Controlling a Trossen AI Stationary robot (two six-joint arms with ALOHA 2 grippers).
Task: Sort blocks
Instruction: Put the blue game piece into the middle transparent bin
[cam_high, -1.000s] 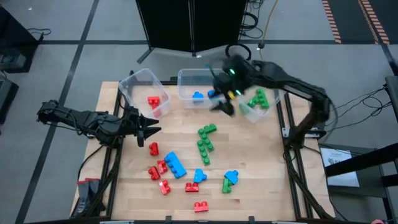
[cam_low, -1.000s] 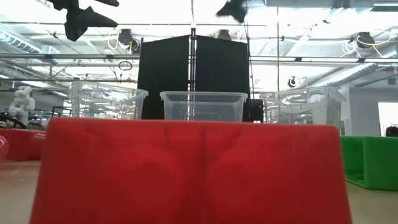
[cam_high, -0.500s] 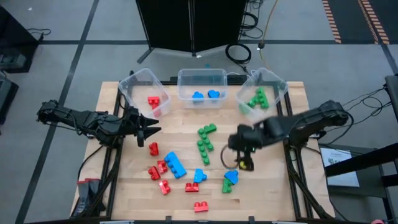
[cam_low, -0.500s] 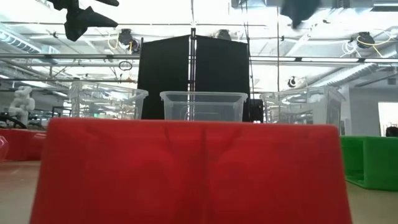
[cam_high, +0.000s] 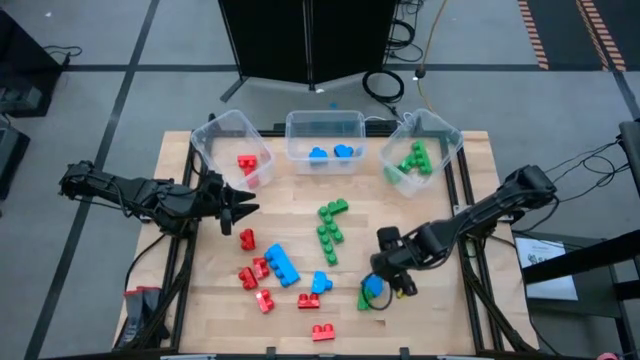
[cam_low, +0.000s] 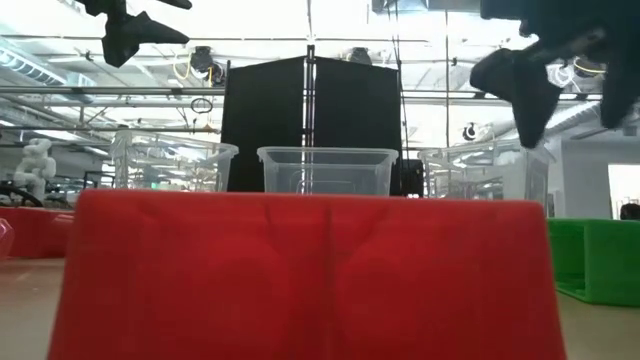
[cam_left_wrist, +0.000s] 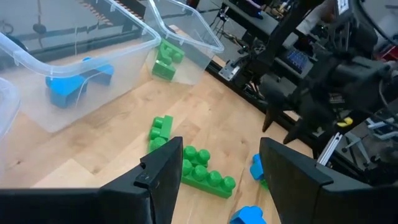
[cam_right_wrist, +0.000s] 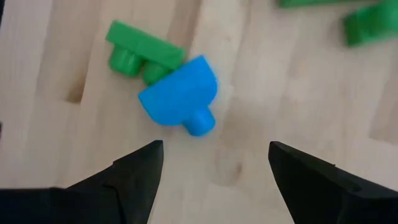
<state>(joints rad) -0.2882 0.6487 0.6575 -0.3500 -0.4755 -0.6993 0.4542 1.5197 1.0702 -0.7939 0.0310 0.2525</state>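
Red, blue and green blocks lie scattered on the wooden table (cam_high: 440, 310). My right gripper (cam_right_wrist: 214, 168) hangs open, pointing down, just above a blue block (cam_right_wrist: 180, 96) that lies against a green block (cam_right_wrist: 140, 53) near the table's front right (cam_high: 372, 290). It touches neither. In the low view the right gripper (cam_low: 565, 85) hangs at the upper right. My left gripper (cam_high: 245, 208) waits open above the table's left side, with nothing between its fingers (cam_left_wrist: 165, 168).
Three clear bins stand along the far edge: the left bin (cam_high: 215, 140) holds a red block, the middle bin (cam_high: 325, 122) blue ones, the right bin (cam_high: 440, 135) green ones. Green blocks (cam_high: 330, 225) lie mid-table, red and blue ones (cam_high: 265, 272) front left. A red block (cam_low: 300, 270) fills the low view.
My right gripper has swung from the far bins toward the table's near right and gone down, tipping to point downward, and now hangs over the blue block. My left gripper has kept still.
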